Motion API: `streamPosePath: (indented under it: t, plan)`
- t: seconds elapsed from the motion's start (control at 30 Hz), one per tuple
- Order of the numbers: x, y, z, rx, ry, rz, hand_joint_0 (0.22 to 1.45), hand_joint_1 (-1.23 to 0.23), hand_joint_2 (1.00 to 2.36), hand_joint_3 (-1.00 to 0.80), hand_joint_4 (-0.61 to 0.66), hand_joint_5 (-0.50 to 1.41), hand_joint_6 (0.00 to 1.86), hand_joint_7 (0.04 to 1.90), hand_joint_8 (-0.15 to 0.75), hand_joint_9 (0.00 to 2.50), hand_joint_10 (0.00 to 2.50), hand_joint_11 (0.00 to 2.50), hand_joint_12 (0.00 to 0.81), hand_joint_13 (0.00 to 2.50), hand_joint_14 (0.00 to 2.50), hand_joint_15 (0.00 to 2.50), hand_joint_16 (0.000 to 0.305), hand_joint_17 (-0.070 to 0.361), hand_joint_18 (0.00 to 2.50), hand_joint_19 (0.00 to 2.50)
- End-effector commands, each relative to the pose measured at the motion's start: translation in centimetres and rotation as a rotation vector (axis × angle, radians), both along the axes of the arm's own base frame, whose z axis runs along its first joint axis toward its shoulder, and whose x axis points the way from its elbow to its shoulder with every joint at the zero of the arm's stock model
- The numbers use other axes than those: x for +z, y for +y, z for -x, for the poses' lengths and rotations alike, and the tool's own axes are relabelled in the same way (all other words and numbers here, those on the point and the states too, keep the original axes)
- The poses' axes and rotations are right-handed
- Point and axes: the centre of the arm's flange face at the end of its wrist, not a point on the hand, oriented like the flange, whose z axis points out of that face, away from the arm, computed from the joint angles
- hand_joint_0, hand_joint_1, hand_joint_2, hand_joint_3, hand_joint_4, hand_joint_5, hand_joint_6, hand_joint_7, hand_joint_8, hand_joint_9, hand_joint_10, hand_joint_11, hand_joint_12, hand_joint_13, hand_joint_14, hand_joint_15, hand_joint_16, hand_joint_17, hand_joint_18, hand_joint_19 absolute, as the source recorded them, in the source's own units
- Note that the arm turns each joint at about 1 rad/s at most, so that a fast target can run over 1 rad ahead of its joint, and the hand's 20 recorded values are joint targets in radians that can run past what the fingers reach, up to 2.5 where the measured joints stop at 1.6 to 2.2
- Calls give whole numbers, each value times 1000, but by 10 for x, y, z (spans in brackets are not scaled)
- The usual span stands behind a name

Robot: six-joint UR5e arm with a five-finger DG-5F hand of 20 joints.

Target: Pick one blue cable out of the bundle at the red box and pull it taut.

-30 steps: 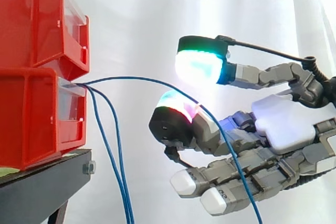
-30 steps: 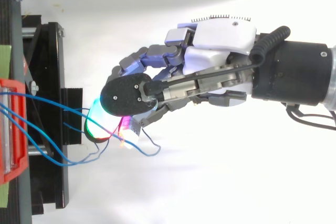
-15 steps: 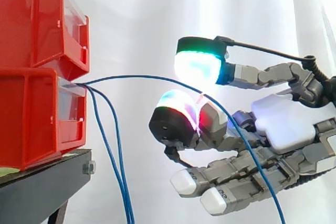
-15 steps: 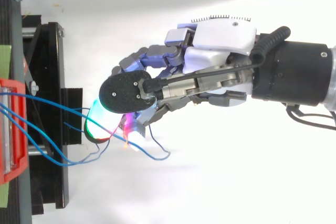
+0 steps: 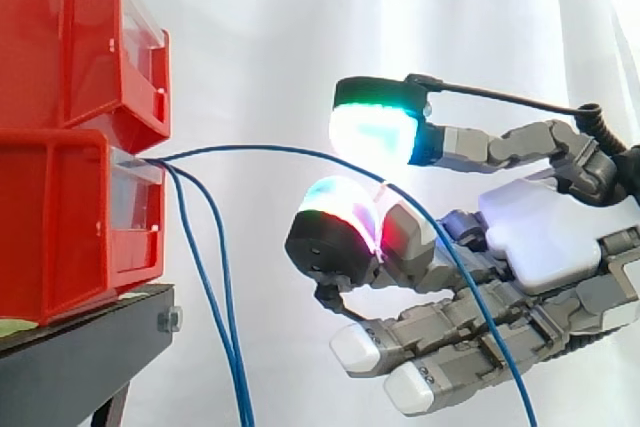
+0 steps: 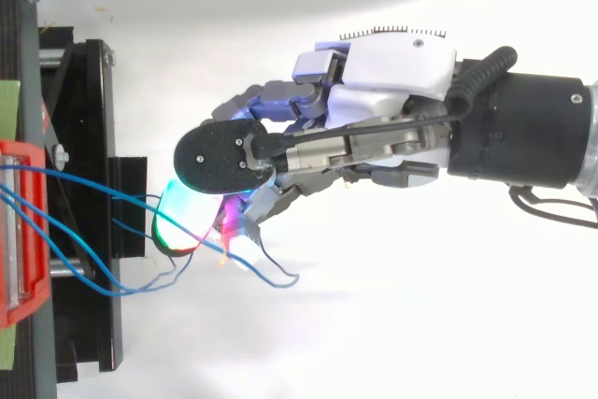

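Three thin blue cables leave the front of the lower red bin (image 5: 60, 217). One blue cable (image 5: 270, 150) arcs right in a slack curve to my hand (image 5: 545, 237). It is pinched between two curled, red and magenta glowing pads (image 5: 345, 222), then drops in front of the lower fingers. A further finger with a green and cyan pad (image 5: 375, 129) reaches out above the cable without touching it. From above, the same cable (image 6: 93, 191) runs from the bin (image 6: 11, 231) to the pads under my hand (image 6: 392, 72) and loops loosely just past them.
Two other blue cables (image 5: 225, 317) hang straight down from the bin, beside the black stand (image 5: 80, 347). A second red bin (image 5: 60, 37) sits stacked on the lower one. A white curtain forms the backdrop, with free room below and right of the stand.
A finger with a red pad has curled up against the thumb pad, trapping the cable. The cable's hanging part swung to the right. The upper finger edged slightly towards the bins.
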Motion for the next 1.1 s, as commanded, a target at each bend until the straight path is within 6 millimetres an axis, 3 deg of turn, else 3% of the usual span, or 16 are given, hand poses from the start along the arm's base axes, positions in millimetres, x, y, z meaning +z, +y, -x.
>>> streamPosePath:
  t: [0.0,0.4,1.07]
  plan:
    - [0,1,-1,12,-2,31,529,-528,1000,-500,183,-226,879,780,387,1096,12,933,404,651,10,305,57,128,519,183]
    - [2,0,-3,27,-11,81,479,-437,1000,-500,199,-225,878,773,402,1148,10,972,424,665,11,318,61,138,544,192]
    - [11,2,-7,42,-27,110,471,-469,1000,-500,197,-226,879,752,404,1145,10,992,429,684,9,323,62,140,551,191]
